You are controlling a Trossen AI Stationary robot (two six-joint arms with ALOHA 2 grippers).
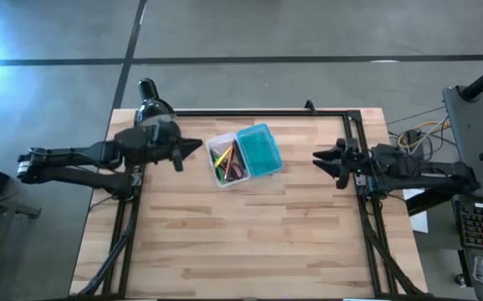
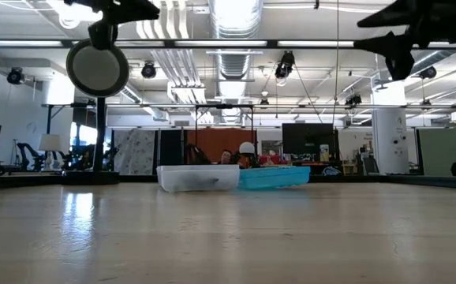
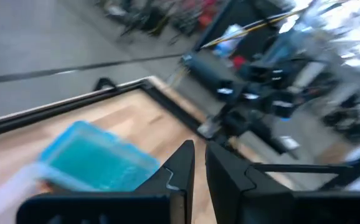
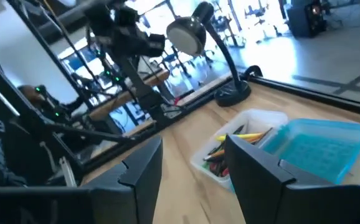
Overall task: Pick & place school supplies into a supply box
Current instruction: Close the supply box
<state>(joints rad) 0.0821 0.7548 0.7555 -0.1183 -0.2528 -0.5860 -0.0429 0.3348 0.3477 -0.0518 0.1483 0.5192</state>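
The supply box [image 1: 243, 156] lies open on the table's far middle. Its clear tray half [image 1: 226, 163] holds several pens and pencils [image 4: 228, 148], yellow, green and orange among them, with something red. The teal ribbed lid half [image 1: 261, 149] lies flat beside the tray, toward the right. My left gripper [image 1: 196, 147] hangs raised above the table just left of the tray, shut and empty. My right gripper [image 1: 318, 156] hovers right of the lid, open and empty, pointing at the box. In the low view both grippers are high above the box [image 2: 232, 177].
A black desk lamp [image 1: 148, 96] stands at the far left corner, behind my left gripper. A black frame rail [image 1: 250, 111] runs along the far edge, with more rails down both sides. Bare wood [image 1: 250, 242] stretches from the box to the near edge.
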